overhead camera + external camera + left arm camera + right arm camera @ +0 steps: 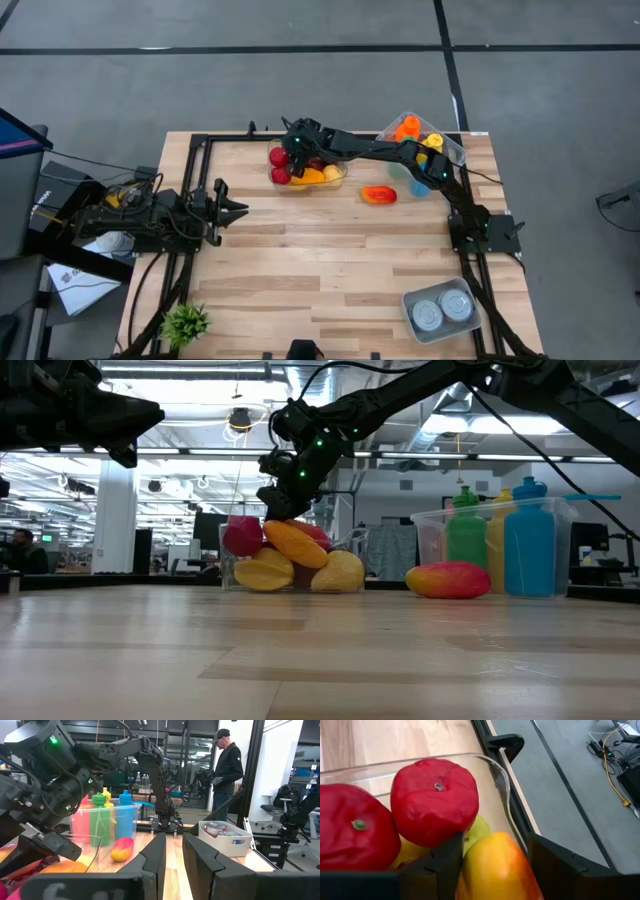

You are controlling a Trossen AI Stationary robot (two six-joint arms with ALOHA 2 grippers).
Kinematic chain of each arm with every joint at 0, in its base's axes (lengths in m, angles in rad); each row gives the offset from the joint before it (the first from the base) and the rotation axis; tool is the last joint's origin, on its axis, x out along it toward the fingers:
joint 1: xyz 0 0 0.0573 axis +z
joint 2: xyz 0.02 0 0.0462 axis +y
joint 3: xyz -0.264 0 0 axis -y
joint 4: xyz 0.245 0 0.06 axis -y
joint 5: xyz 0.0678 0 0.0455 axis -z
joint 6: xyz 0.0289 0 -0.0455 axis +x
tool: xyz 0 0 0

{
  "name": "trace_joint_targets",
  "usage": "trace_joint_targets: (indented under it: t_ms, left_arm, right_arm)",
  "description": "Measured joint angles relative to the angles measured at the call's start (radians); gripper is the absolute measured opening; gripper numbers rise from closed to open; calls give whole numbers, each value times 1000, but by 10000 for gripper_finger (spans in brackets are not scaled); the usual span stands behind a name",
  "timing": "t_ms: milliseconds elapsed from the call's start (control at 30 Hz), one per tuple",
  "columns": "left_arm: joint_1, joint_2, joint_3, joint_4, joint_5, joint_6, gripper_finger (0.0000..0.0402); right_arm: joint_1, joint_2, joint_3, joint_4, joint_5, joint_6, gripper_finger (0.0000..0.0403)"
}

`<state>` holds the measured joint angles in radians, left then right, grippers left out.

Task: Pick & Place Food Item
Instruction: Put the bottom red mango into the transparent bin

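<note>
The right gripper (298, 150) reaches down over the clear bin (502, 780), its parted fingers flanking an orange-yellow fruit (495, 867). Whether it grips, I cannot tell. The left gripper (232, 209) waits nearly closed by the table's left edge.

Orange-yellow mango (495, 865) atop fruit in clear bin (506, 790), second mango (379, 195) on table

Can't tell if the orange-yellow fruit (497, 867) is touched by the right gripper (492, 865); lower part cut off in the wrist view. Clear bin (340, 178) by the bench's far edge half hidden under the arm from above.
</note>
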<state>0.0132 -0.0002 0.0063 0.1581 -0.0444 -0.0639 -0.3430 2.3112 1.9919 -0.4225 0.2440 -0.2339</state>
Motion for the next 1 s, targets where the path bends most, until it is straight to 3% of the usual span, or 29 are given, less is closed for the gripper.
trace_joint_targets:
  t_ms: [400,700,767,1000]
  left_arm:
    - [0,0,0,0,0,0,53]
    - [0,0,0,0,0,0,53]
    - [0,0,0,0,0,0,53]
    - [0,0,0,0,0,0,53]
  right_arm:
    - [14,-21,35,-34,0,-1,255]
    - [52,-200,53,-200,-26,-67,255]
    - [46,-252,53,-271,-101,-103,256]
    - [-73,-414,11,-515,-514,-144,255]
